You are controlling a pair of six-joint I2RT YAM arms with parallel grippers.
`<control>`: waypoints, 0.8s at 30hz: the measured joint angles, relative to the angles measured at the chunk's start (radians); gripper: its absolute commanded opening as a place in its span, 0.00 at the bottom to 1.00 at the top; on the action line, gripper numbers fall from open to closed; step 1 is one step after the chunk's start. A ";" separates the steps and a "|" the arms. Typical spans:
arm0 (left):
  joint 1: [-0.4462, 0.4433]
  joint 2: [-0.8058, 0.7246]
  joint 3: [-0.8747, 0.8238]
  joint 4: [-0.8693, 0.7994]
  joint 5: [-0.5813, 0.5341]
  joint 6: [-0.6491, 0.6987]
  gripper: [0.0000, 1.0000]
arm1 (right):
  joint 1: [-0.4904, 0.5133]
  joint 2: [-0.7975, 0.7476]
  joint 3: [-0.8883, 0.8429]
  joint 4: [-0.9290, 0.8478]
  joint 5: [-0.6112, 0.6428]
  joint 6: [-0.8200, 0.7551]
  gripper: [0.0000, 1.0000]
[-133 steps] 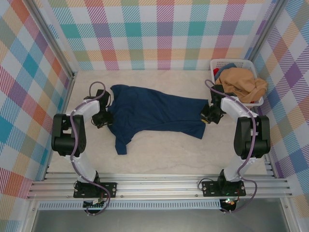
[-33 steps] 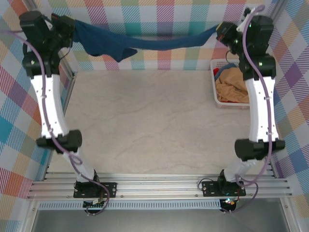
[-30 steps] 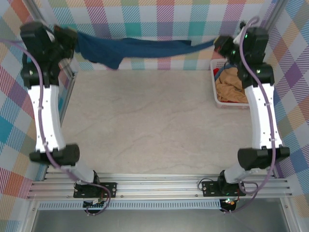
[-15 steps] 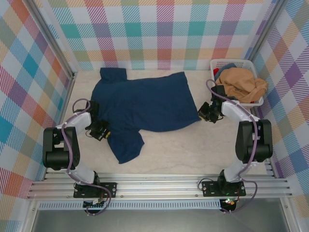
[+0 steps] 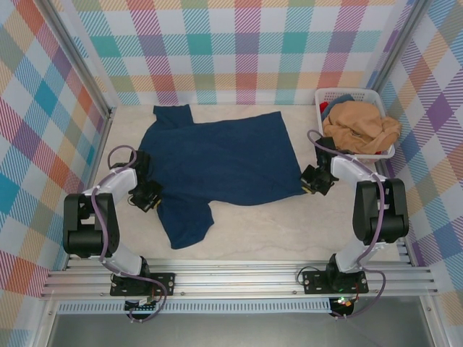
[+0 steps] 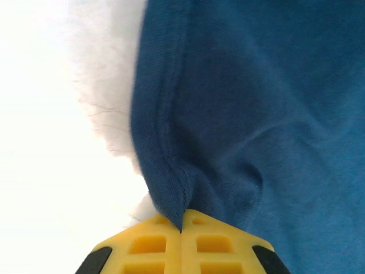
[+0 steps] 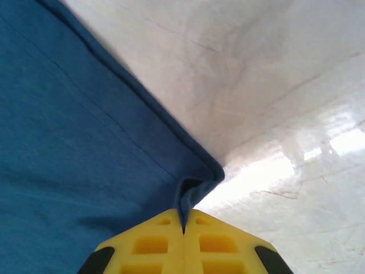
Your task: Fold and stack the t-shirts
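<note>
- Left gripper [image 6: 182,221]: yellow jaws pressed together, pinching a fold at the navy shirt's [image 5: 217,159] left edge.
- Right gripper [image 7: 183,222]: jaws together, clamping the navy shirt's near-right corner.
- The navy shirt lies spread on the table [image 5: 289,224], with 1 sleeve far-left and 1 near.
- Far right, the basket [image 5: 327,94] holds a heaped tan shirt [image 5: 362,124].

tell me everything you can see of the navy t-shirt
The navy t-shirt is soft, dark blue knit cloth, spread nearly flat on the table, lying sideways: sleeves at the left, bottom hem at the right. The left claw pinches its left edge by the near sleeve; the right claw pinches its near right hem corner.
</note>
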 measured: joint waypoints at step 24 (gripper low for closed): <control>-0.015 -0.138 -0.034 -0.133 -0.131 -0.064 0.48 | 0.066 0.002 -0.056 -0.050 0.071 0.036 0.00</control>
